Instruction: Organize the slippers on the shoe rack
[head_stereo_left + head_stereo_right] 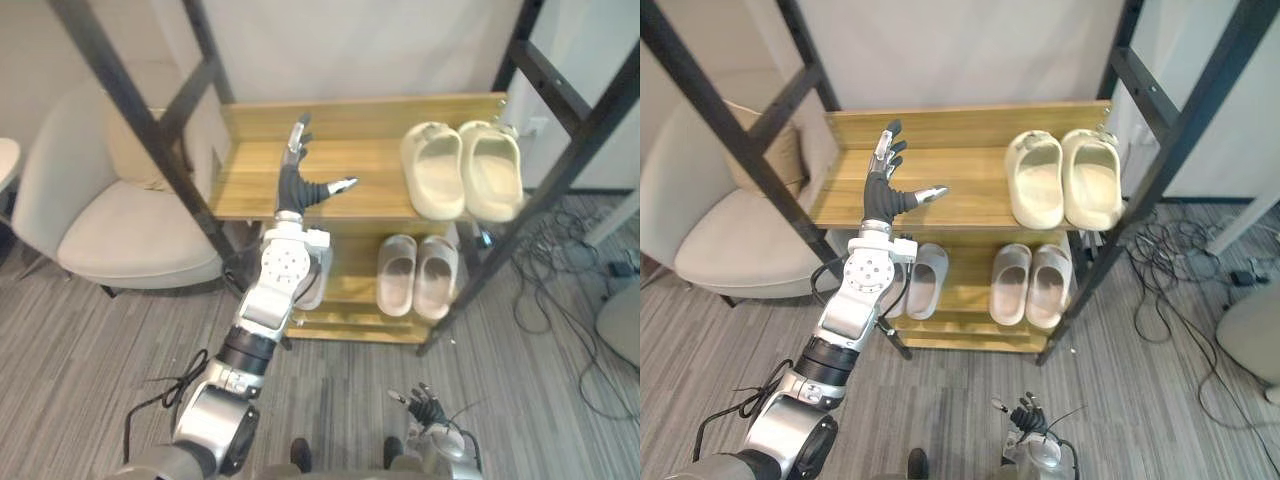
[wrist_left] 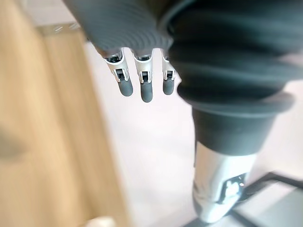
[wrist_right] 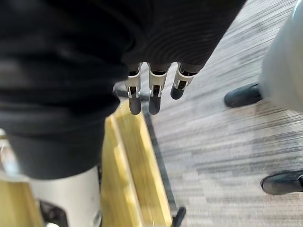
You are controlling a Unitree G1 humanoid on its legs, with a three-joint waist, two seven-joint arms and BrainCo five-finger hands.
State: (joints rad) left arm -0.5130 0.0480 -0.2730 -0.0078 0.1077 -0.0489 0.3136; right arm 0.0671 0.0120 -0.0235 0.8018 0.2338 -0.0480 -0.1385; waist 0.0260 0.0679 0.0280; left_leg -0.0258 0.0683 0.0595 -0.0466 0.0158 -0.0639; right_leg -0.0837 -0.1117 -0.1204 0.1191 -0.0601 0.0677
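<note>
Right eye view: left hand (image 1: 882, 200) hovers over the left end of the shoe rack (image 1: 970, 195) top shelf, fingers straight, thumb spread, holding nothing. Cream slippers (image 1: 1038, 180) sit at that shelf's right end. Beige slippers (image 1: 1012, 282) lie below them, with a pale pair (image 1: 930, 280) at the lower shelf's left. Right hand (image 1: 428, 410) hangs low, fingers loosely apart.

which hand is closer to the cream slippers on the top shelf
Left. The left hand hovers over the top shelf, left of the cream slippers; the right hand hangs low near the floor.
</note>
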